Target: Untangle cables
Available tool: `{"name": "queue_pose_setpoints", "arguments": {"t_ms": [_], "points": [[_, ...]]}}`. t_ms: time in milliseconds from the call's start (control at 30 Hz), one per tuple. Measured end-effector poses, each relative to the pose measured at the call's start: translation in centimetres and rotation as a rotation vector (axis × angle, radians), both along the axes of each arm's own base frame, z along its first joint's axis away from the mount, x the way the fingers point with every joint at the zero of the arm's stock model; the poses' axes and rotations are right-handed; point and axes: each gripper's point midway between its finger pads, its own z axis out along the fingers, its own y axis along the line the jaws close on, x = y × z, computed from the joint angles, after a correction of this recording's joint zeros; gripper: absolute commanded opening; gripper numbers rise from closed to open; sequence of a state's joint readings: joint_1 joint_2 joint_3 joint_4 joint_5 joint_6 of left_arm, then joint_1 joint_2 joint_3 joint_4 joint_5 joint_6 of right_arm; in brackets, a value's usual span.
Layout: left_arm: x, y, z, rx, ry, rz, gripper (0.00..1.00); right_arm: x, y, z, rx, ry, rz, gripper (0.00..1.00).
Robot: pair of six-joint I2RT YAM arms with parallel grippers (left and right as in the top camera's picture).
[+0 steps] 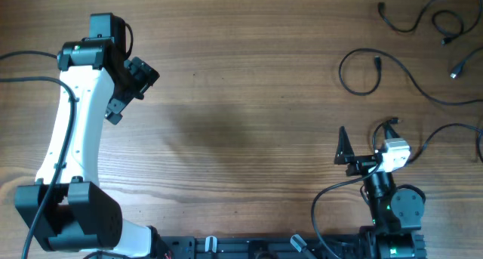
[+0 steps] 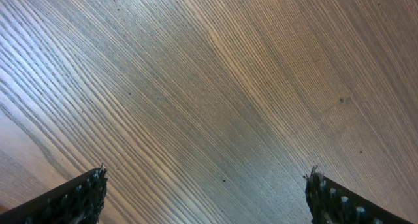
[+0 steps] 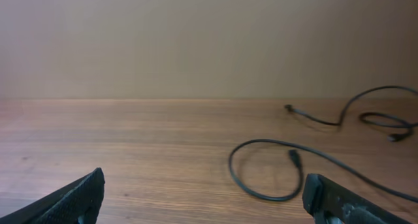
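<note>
The cables lie as separate loose black strands at the table's far right. One strand makes a loop [image 1: 358,71] with its plug inside, then runs off to the right. Another strand [image 1: 412,23] lies at the top right, and more strands [image 1: 453,131] lie by the right edge. My right gripper [image 1: 366,140] is open and empty, just short of the loop. In the right wrist view the gripper [image 3: 202,198] faces the loop [image 3: 261,175] and a farther strand [image 3: 326,119]. My left gripper [image 1: 138,91] is open and empty at the far left, over bare wood [image 2: 206,198], with no cable near it.
The wooden table [image 1: 241,115] fills the overhead view. Thicker black arm cables run at the far left [image 1: 30,79] and at the right arm's base [image 1: 324,195]. A black rail [image 1: 249,248] lines the front edge.
</note>
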State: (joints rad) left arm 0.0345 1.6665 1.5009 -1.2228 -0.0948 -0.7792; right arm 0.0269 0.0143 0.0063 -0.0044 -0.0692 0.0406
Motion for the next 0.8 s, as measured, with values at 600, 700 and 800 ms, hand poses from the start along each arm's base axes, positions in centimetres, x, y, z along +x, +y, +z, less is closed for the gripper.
{"name": "queue_pose_setpoints", "arguments": {"t_ms": [600,700,800], "points": [[0.0,0.0,0.0,0.000,0.000,0.000,1.00,0.1,-1.5,0.0,-0.046,-0.003,-0.061,1.00],[0.0,0.0,0.0,0.000,0.000,0.000,1.00,0.1,-1.5,0.0,-0.046,-0.003,-0.061,1.00],[0.0,0.0,0.0,0.000,0.000,0.000,1.00,0.1,-1.5,0.0,-0.046,-0.003,-0.061,1.00]]}}
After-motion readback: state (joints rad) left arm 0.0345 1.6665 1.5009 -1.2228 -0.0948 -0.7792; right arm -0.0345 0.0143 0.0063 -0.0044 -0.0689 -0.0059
